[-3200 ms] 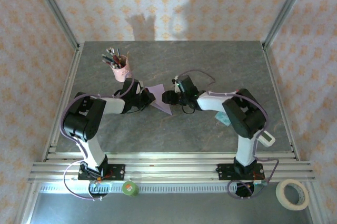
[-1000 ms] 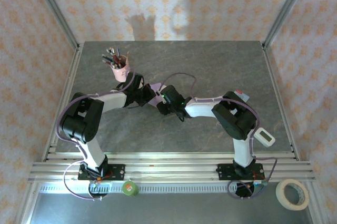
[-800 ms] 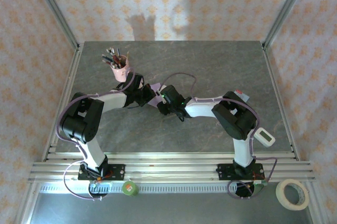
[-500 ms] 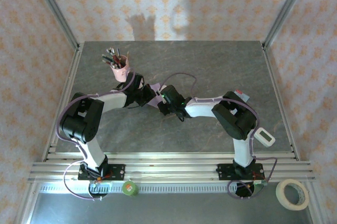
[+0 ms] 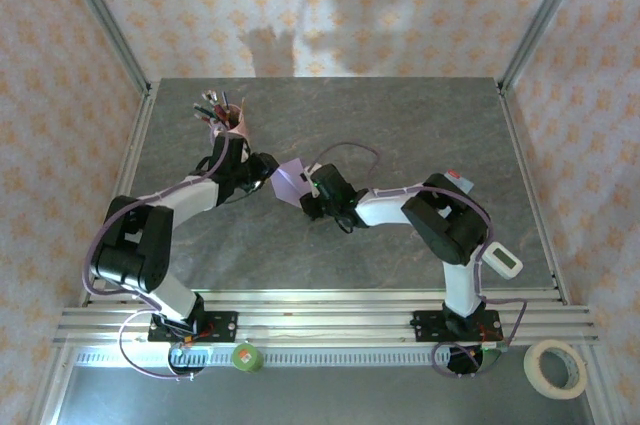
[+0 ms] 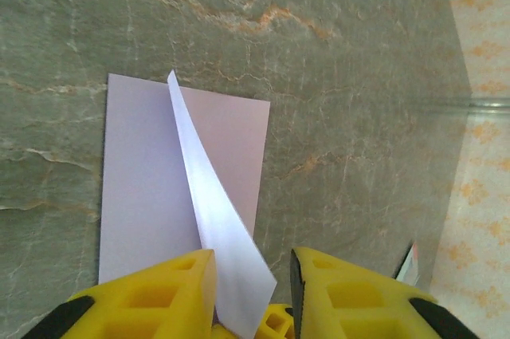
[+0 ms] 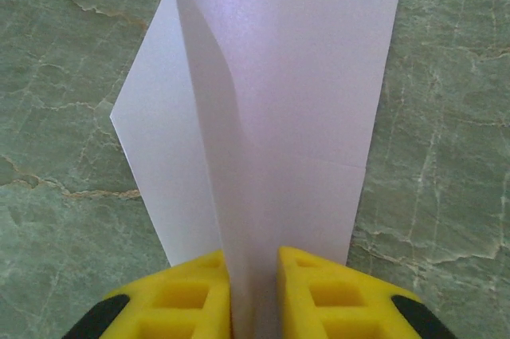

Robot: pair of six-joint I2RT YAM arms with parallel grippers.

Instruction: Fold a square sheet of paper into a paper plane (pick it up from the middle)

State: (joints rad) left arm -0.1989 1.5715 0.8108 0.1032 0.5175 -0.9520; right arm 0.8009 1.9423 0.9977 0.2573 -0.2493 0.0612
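- From above, both arms reach in to the paper (image 5: pixel 290 178), a small lilac patch on the table (image 5: pixel 400 125), left of the frame's centre. The left gripper (image 5: pixel 270 175) is at its left edge and the right gripper (image 5: pixel 310 193) at its lower right. A pink pen cup (image 5: pixel 228 123) stands up and to the left, apart from the paper.
- From up there the paper reads as flat. The left wrist camera gives more: the paper (image 6: pixel 143 179) lies flat on the table (image 6: pixel 358 76), with one flap standing up off it like a thin blade.
- That flap runs down to the right gripper. The left gripper's yellow jaws stand apart, empty, with the flap seen beyond them, nearer the left-hand finger, with daylight on its other side.
- In the right wrist camera the paper (image 7: pixel 295 76) rises as a broad curved band from the right gripper (image 7: pixel 253 255). Those jaws are nearly together and the fold fills the slit, so they are pinching the paper.
- In the left wrist view the flat part is longer than wide, its long axis running up the frame away from the jaws. The flap's crease slants from a sharp tip at upper left down to lower centre.
- In the right wrist view the band runs straight up to the top edge, and a pointed corner sticks out at middle left.
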